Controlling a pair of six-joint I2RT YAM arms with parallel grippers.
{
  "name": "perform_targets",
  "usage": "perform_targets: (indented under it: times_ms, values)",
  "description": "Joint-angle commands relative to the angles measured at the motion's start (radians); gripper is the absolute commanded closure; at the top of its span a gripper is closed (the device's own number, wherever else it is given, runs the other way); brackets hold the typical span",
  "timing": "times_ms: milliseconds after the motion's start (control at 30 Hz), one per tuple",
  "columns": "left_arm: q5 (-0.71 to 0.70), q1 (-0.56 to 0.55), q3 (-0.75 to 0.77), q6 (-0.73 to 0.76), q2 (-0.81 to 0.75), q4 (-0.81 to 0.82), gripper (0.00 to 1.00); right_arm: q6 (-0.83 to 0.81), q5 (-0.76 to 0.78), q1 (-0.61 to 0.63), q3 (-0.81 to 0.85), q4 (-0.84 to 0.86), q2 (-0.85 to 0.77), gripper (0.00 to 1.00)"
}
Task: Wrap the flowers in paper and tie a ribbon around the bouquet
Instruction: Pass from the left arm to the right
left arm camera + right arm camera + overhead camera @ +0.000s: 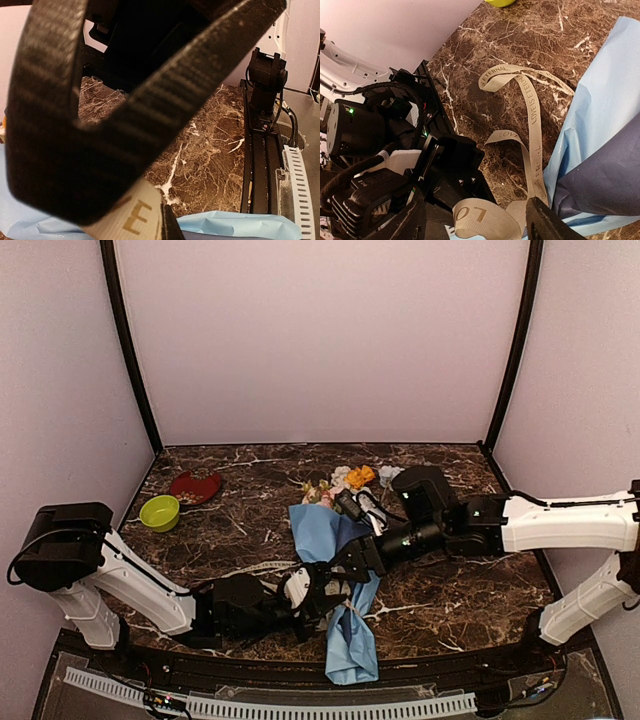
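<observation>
The bouquet lies on the table with its flowers point(352, 478) at the far end and its light-blue paper point(350, 640) reaching toward the near edge; a navy inner face point(605, 180) shows in the right wrist view. The cream ribbon point(535, 125), printed with words, curls over the marble left of the paper. My left gripper point(318, 590) is shut on the ribbon point(132, 215) right beside the wrap. My right gripper point(352, 562) hovers just above it, jaws wide apart, with a ribbon loop point(480, 217) between them. One of its fingers point(547, 222) shows; its black finger fills most of the left wrist view.
A green bowl point(160, 512) and a red dish point(196, 486) sit at the table's back left. The dark marble table point(450, 590) ends at a black rail along the near edge. The right arm's base point(265, 80) stands at the near right corner.
</observation>
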Motion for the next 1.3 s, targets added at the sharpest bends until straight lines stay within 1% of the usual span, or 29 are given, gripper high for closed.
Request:
perform_targets:
  times_ms: [0, 100, 167, 200, 300, 333, 367, 400, 433, 467, 500, 533, 567, 600, 633, 667, 733, 767, 800, 867, 933, 967, 1000, 1033, 1067, 1167, 1267]
  values:
    - [-0.010, 0.007, -0.007, -0.013, -0.018, 0.018, 1.00, -0.005, -0.034, 0.008, 0.003, 0.019, 0.028, 0.43]
    - [-0.009, 0.010, -0.012, -0.017, -0.025, 0.017, 1.00, -0.012, -0.041, 0.009, 0.015, 0.009, 0.034, 0.71]
    - [0.000, 0.013, -0.017, -0.019, -0.032, 0.015, 1.00, -0.031, -0.015, 0.009, 0.030, -0.026, 0.032, 0.92]
    - [0.001, 0.016, -0.019, -0.022, -0.035, 0.011, 1.00, -0.036, -0.001, 0.009, 0.036, -0.038, 0.029, 1.00]
    - [0.003, 0.021, -0.022, -0.031, -0.051, -0.022, 1.00, -0.040, 0.042, 0.007, 0.041, -0.054, 0.021, 1.00]
    - [0.002, 0.021, -0.019, -0.038, -0.066, -0.054, 0.93, -0.042, 0.058, 0.004, 0.041, -0.059, 0.021, 1.00]
    - [-0.004, 0.022, -0.016, -0.052, -0.089, -0.097, 0.76, -0.044, 0.072, 0.000, 0.041, -0.065, 0.022, 1.00]
    - [-0.016, 0.021, -0.014, -0.068, -0.114, -0.153, 0.50, -0.049, 0.083, -0.004, 0.041, -0.069, 0.023, 1.00]
    - [-0.028, 0.021, -0.015, -0.089, -0.149, -0.202, 0.32, -0.055, 0.090, -0.006, 0.039, -0.071, 0.024, 1.00]
    - [-0.029, 0.024, -0.021, -0.109, -0.188, -0.257, 0.20, -0.061, 0.102, -0.008, 0.042, -0.072, 0.026, 1.00]
    - [-0.010, 0.034, -0.027, -0.137, -0.230, -0.315, 0.16, -0.064, 0.109, -0.010, 0.043, -0.074, 0.026, 1.00]
    - [0.047, 0.057, -0.032, -0.183, -0.279, -0.378, 0.15, -0.067, 0.112, -0.014, 0.044, -0.074, 0.029, 1.00]
    - [0.115, 0.089, -0.037, -0.241, -0.324, -0.446, 0.11, -0.070, 0.112, -0.017, 0.047, -0.074, 0.030, 1.00]
    - [0.170, 0.129, -0.039, -0.316, -0.386, -0.533, 0.05, -0.075, 0.110, -0.019, 0.052, -0.077, 0.036, 1.00]
    - [0.185, 0.158, -0.038, -0.365, -0.434, -0.606, 0.02, -0.081, 0.110, -0.020, 0.057, -0.081, 0.040, 1.00]
    - [0.152, 0.179, -0.033, -0.401, -0.476, -0.705, 0.02, -0.086, 0.109, -0.020, 0.062, -0.086, 0.044, 1.00]
    - [-0.008, 0.205, -0.019, -0.478, -0.562, -0.910, 0.02, -0.091, 0.106, -0.020, 0.066, -0.087, 0.050, 1.00]
    - [-0.055, 0.228, -0.012, -0.528, -0.602, -1.013, 0.02, -0.091, 0.104, -0.020, 0.067, -0.085, 0.052, 1.00]
    - [-0.092, 0.255, -0.006, -0.595, -0.637, -1.116, 0.06, -0.091, 0.103, -0.021, 0.068, -0.083, 0.054, 1.00]
    - [-0.143, 0.334, -0.007, -0.733, -0.691, -1.315, 0.21, -0.092, 0.099, -0.020, 0.071, -0.082, 0.059, 1.00]
    - [-0.160, 0.393, -0.038, -0.820, -0.729, -1.434, 0.31, -0.097, 0.094, -0.020, 0.076, -0.082, 0.065, 1.00]
    - [-0.159, 0.420, -0.052, -0.845, -0.742, -1.468, 0.38, -0.098, 0.092, -0.022, 0.077, -0.083, 0.069, 1.00]
    - [-0.148, 0.443, -0.062, -0.855, -0.747, -1.486, 0.41, -0.101, 0.089, -0.021, 0.081, -0.085, 0.072, 1.00]
    - [-0.125, 0.462, -0.070, -0.850, -0.745, -1.489, 0.42, -0.103, 0.085, -0.022, 0.084, -0.088, 0.076, 1.00]
    - [-0.106, 0.473, -0.074, -0.840, -0.734, -1.484, 0.40, -0.104, 0.082, -0.022, 0.088, -0.092, 0.080, 1.00]
    - [-0.091, 0.482, -0.073, -0.826, -0.653, -1.490, 0.31, -0.108, 0.079, -0.022, 0.093, -0.097, 0.085, 1.00]
    - [-0.090, 0.489, -0.053, -0.819, -0.520, -1.497, 0.29, -0.107, 0.081, -0.022, 0.091, -0.094, 0.083, 1.00]
